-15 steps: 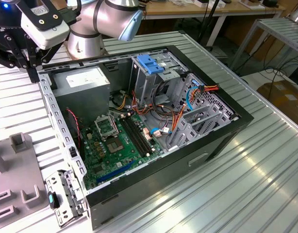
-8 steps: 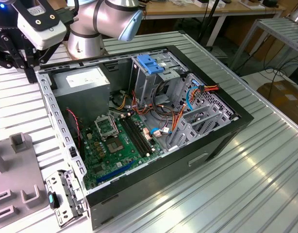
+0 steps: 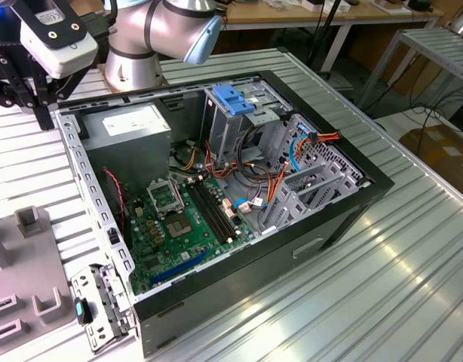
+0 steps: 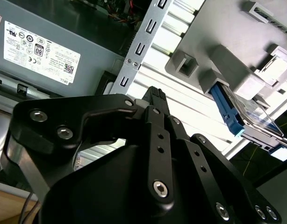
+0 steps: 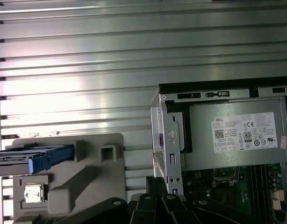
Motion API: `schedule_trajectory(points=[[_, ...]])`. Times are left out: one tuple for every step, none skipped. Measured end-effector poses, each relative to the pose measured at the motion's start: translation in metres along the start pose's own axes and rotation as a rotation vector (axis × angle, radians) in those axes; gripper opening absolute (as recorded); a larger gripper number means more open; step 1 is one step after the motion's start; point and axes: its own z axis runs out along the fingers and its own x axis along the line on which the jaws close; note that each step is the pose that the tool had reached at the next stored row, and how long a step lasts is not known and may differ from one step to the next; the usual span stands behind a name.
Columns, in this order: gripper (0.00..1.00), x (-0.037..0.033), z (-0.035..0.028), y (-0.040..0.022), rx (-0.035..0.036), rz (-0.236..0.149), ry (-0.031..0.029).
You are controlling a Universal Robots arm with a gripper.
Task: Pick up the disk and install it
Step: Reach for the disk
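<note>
the gripper (image 4: 155,93), its fingers pressed together on nothing, hangs by the far corner of the open case (image 3: 329,234) at the exterior view's left, and the disk (image 5: 36,158) stands on edge in the grey holder (image 5: 101,179), nearer and leftward, long axis seemingly square to the case's side.

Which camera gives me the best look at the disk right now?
The second wrist view: the disk sits in the grey holder with blue rail and shiny face visible. The first wrist view shows the disk edge-on, cut by the frame. The exterior view shows part of the holder.
</note>
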Motion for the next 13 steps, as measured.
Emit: schedule_trajectory(points=[[0.11, 0.0005, 0.0, 0.0, 0.0, 0.0, 0.0], [0.11, 0.001, 0.0, -0.0001, 0.0, 0.0, 0.0001], [0.11, 0.0014, 0.0, -0.0001, 0.0, 0.0, 0.0001], [0.11, 0.0018, 0.0, -0.0002, 0.0, 0.0, 0.0001], [0.11, 0.0023, 0.0, -0.0002, 0.0, 0.0, 0.0002], [0.11, 0.0027, -0.0001, -0.0002, 0.0, 0.0, 0.0004], [0.11, 0.0031, 0.0, -0.0003, 0.0, 0.0, 0.0004], [0.11, 0.0034, 0.0, -0.0003, 0.0, 0.0, 0.0004], [0.11, 0.0039, 0.0, -0.0003, 0.0, 0.0, 0.0005], [0.11, 0.0043, 0.0, -0.0003, 0.0, 0.0, 0.0005], [0.11, 0.0054, 0.0, -0.0004, 0.0, 0.0, 0.0006], [0.11, 0.0066, -0.0001, -0.0005, 0.0001, 0.0, 0.0008], [0.11, 0.0071, -0.0001, -0.0006, 0.0, 0.0, 0.0009]])
